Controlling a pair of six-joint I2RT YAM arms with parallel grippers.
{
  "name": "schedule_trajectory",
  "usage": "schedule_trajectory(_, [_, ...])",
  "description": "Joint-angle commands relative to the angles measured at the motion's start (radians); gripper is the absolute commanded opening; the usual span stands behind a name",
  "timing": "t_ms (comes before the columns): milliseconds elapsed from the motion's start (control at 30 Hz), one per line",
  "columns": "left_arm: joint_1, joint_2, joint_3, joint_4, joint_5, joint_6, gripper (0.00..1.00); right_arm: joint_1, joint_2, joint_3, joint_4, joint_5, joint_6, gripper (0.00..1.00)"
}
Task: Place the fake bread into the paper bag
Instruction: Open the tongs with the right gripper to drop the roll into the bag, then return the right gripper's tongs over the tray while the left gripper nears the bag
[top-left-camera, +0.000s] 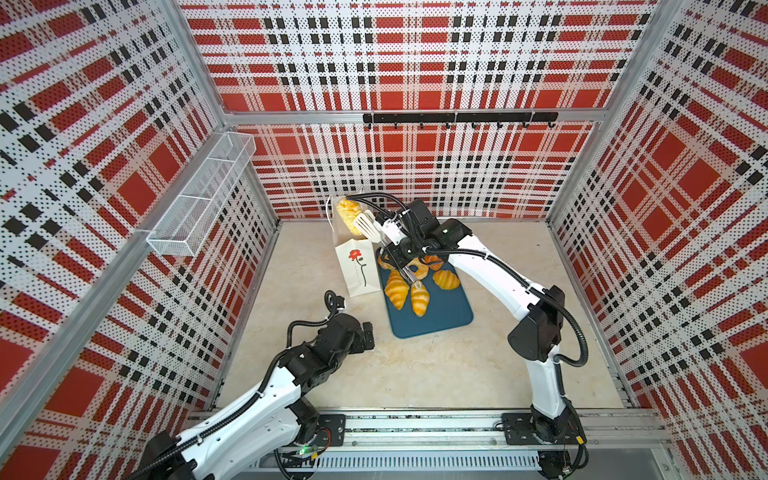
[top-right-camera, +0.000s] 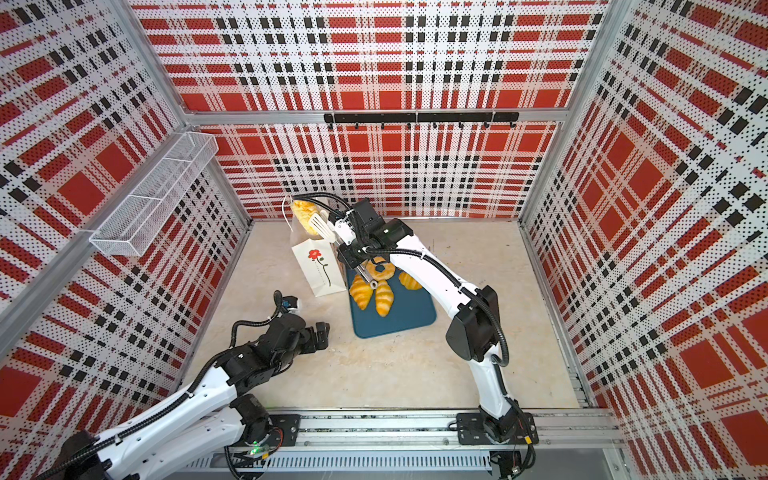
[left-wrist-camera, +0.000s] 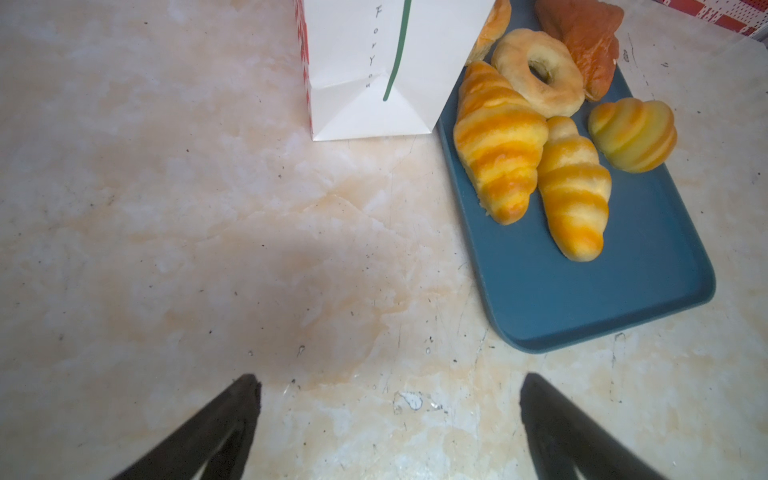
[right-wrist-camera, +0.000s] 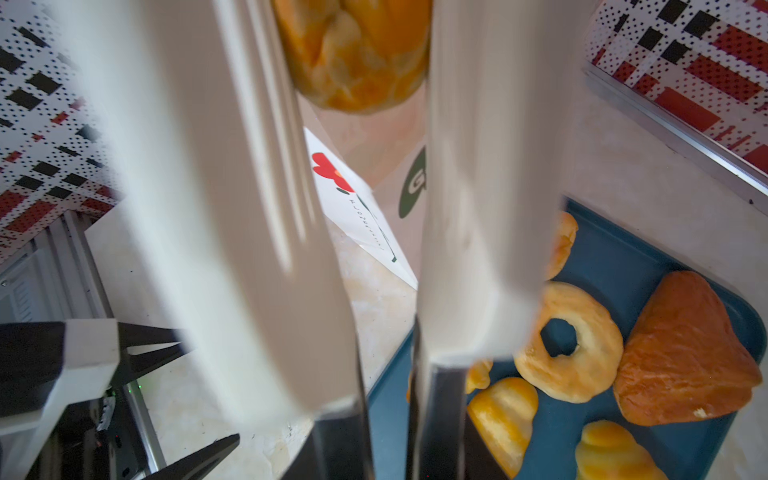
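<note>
Top views: the right gripper (top-left-camera: 392, 245) (top-right-camera: 348, 245) is clenched on white tongs (top-left-camera: 365, 226). The tongs pinch one fake bread (top-left-camera: 347, 212) at the paper bag (top-left-camera: 359, 272) mouth, at 11 o'clock of the blue tray (top-left-camera: 436, 316). The arm hides some of the tray's pastries. The left gripper (top-left-camera: 368, 336), at 6 o'clock of the bag, is spread wide and empty.

Left wrist: the bag's top is cut off, and "For You" runs beside the green stem.

Right wrist: the blurred tongs block the middle, and the small lettering under the red flower (right-wrist-camera: 328, 170) is unreadable.

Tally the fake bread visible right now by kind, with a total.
Croissants: 3
Ring doughnut: 1
Dark orange-brown pastry: 1
Partly hidden bun: 1
Yellow pastry in the tongs: 1
Total: 7 visible
</note>
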Motion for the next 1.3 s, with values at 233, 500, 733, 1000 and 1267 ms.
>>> schedule_trajectory(233, [-0.006,-0.012,0.008,0.006,-0.013,-0.008,0.99,0.006,0.021,0.068,0.023,0.072,-0.018,0.40])
schedule_trajectory(500, [-0.007,-0.014,0.012,-0.001,-0.016,-0.008,0.99,0.010,0.015,0.083,0.012,0.087,-0.019,0.48])
schedule_trajectory(733, [-0.008,-0.021,0.021,-0.017,-0.022,-0.008,1.00,0.010,-0.008,0.080,0.012,0.093,-0.020,0.52])
schedule_trajectory(1000, [-0.030,-0.053,0.033,-0.015,-0.033,-0.008,0.99,0.009,-0.114,-0.034,0.056,0.074,-0.022,0.52])
schedule_trajectory(1267, [-0.058,-0.096,0.045,0.038,-0.002,0.024,0.99,-0.018,-0.266,-0.238,0.096,0.025,-0.032,0.52])
